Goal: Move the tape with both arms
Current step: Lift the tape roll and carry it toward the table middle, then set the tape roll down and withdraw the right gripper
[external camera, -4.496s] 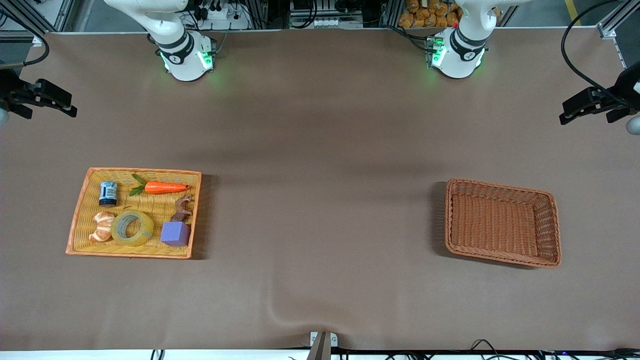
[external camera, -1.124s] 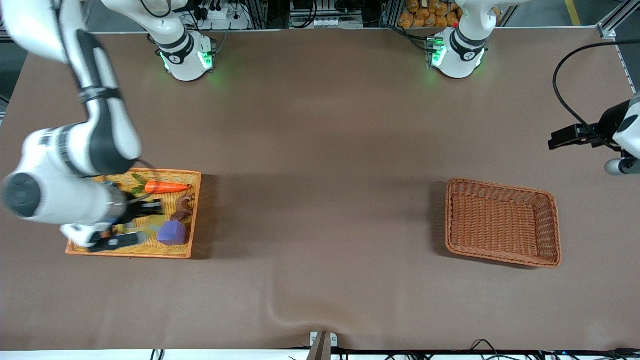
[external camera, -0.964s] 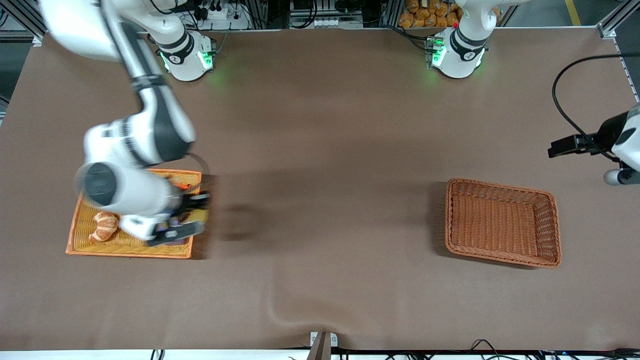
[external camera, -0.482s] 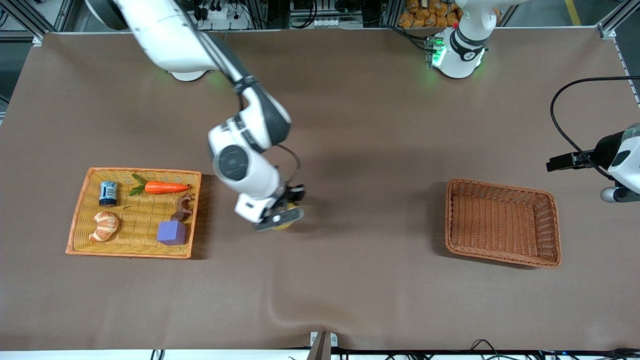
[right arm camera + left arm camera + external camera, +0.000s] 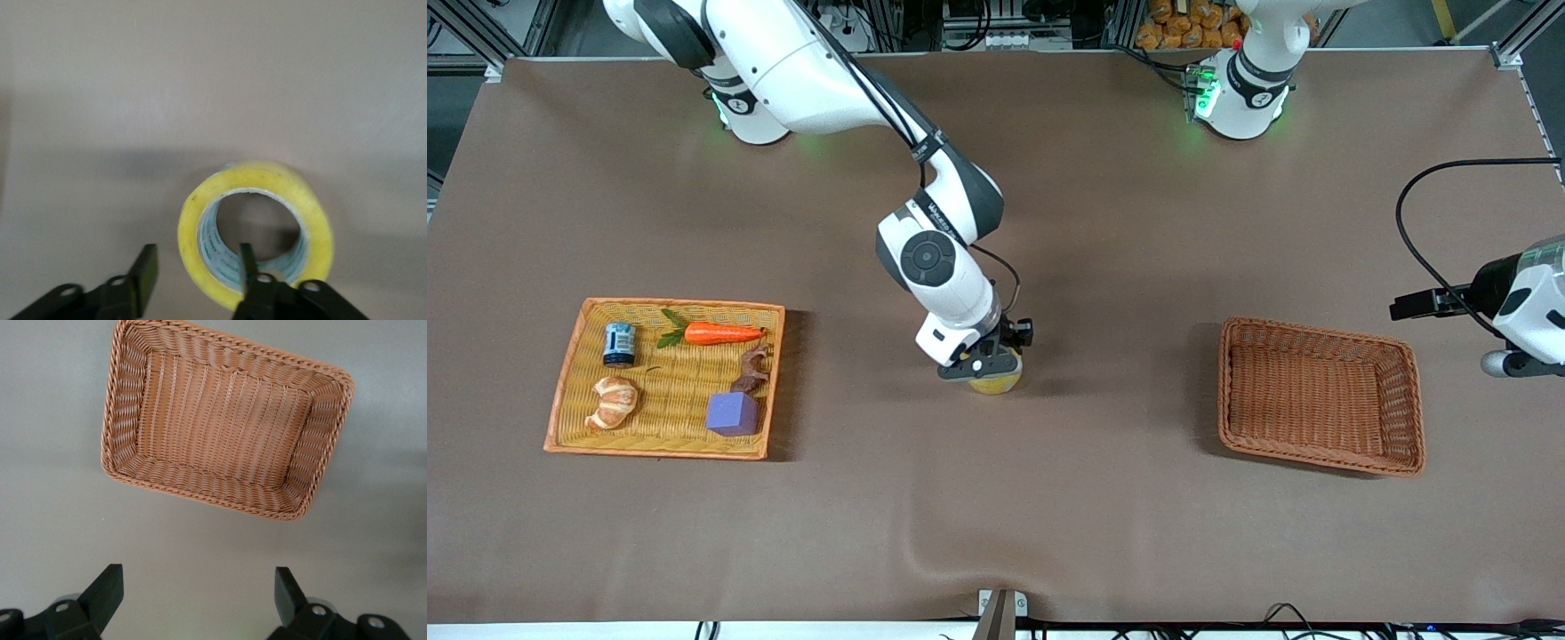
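The tape point(image 5: 999, 382), a yellow translucent ring, is at the cloth near the table's middle, right under my right gripper point(image 5: 987, 364). In the right wrist view the tape point(image 5: 313, 227) stands with its hollow centre facing the camera. My right gripper point(image 5: 197, 270) straddles one wall of the ring. One finger point(image 5: 248, 263) is inside the hollow and the other finger point(image 5: 145, 270) is outside, with a gap to the tape. My left gripper point(image 5: 1409, 308) hangs open and empty in the air at the left arm's end, beside the wicker basket point(image 5: 1320, 396). It also shows in the left wrist view point(image 5: 198, 593).
The empty wicker basket point(image 5: 227, 423) sits toward the left arm's end. An orange tray point(image 5: 569, 391) at the right arm's end holds a carrot point(image 5: 720, 334), a can point(image 5: 618, 344), a croissant point(image 5: 611, 402), a purple block point(image 5: 735, 414) and a brown toy animal point(image 5: 751, 369).
My right arm took the tape out of the tray and carried it to the table's middle, where its jaws now stand apart. My left gripper drifted lower, toward the basket.
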Robot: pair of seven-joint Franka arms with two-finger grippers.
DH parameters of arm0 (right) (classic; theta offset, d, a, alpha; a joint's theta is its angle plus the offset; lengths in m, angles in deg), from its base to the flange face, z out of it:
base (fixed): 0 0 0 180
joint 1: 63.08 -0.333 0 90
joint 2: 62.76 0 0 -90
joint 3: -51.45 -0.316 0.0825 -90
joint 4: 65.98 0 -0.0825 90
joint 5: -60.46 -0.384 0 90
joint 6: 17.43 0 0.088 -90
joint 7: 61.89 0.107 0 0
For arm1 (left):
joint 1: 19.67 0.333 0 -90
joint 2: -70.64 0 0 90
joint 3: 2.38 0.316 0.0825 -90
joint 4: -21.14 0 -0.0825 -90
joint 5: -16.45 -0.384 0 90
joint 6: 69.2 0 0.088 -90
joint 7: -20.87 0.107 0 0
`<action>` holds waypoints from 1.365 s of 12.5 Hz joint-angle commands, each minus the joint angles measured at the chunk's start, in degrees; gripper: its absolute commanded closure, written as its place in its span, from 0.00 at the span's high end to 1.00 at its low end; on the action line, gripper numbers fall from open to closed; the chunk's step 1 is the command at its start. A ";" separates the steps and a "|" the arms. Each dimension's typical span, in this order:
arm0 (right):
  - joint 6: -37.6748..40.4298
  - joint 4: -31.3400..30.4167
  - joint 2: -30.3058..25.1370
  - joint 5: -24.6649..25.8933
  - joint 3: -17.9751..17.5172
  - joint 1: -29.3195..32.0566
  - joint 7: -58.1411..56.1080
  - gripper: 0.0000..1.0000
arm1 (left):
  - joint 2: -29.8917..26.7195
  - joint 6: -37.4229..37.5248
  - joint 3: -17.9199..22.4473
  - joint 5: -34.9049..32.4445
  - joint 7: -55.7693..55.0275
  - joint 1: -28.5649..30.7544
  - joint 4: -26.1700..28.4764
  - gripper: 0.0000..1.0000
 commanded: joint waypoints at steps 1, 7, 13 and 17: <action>4.57 0.54 -3.63 -1.49 -0.69 7.27 -1.70 1.00 | 0.19 -0.78 0.07 1.59 0.24 -0.30 -0.30 1.00; 21.95 -0.25 -13.82 0.35 1.68 21.42 -19.27 1.00 | 0.19 -0.78 0.07 1.50 0.15 -0.22 -0.30 1.00; 36.58 -10.94 -31.99 7.03 2.12 35.94 -36.31 1.00 | 2.29 -3.85 -1.51 1.68 -2.56 -1.96 -0.21 1.00; 42.01 -14.58 -41.78 10.09 1.86 38.06 -33.38 1.00 | 7.82 -13.83 -2.30 1.68 -19.58 -15.29 -0.65 1.00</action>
